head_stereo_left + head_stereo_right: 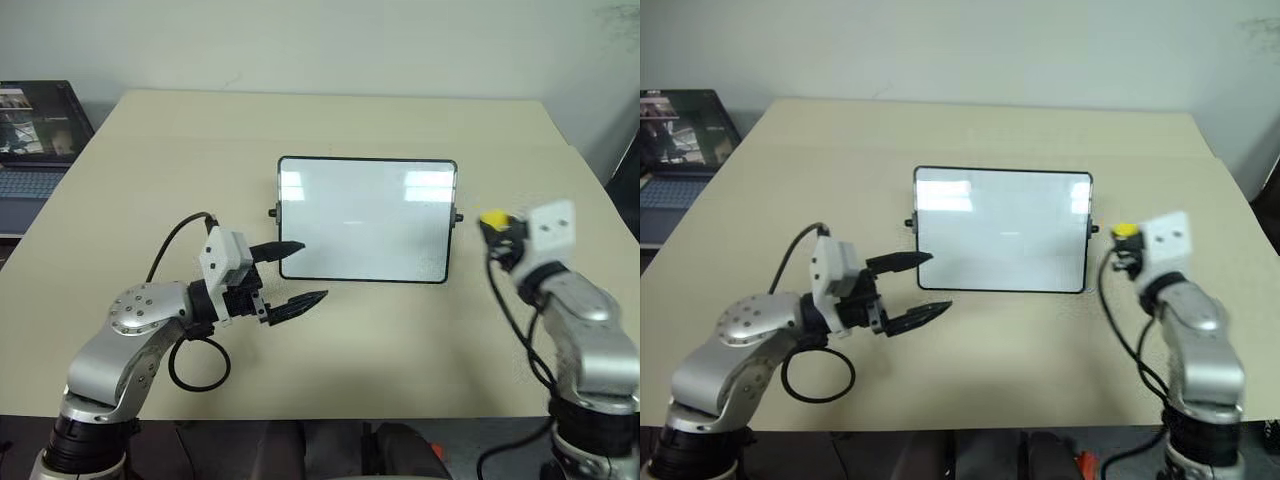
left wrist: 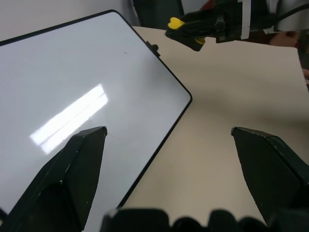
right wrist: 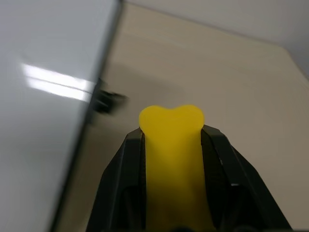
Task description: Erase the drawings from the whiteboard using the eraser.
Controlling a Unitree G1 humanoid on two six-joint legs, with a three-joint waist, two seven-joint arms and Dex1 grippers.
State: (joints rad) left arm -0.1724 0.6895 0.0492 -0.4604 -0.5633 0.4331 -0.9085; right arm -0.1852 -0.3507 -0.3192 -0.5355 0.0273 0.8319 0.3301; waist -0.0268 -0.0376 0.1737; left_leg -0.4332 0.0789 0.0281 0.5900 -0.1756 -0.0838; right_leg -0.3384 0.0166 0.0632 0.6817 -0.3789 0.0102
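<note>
- Whiteboard in the middle of the table; you see it looking clean and white.
- Your right gripper sits just past the whiteboard's right edge and squeezes the yellow eraser tight.
- Your left gripper is at the whiteboard's near left corner, fingers wide apart and holding nothing, one tip over the frame.

a beige table stands before a pale wall, an open laptop beside it
</note>
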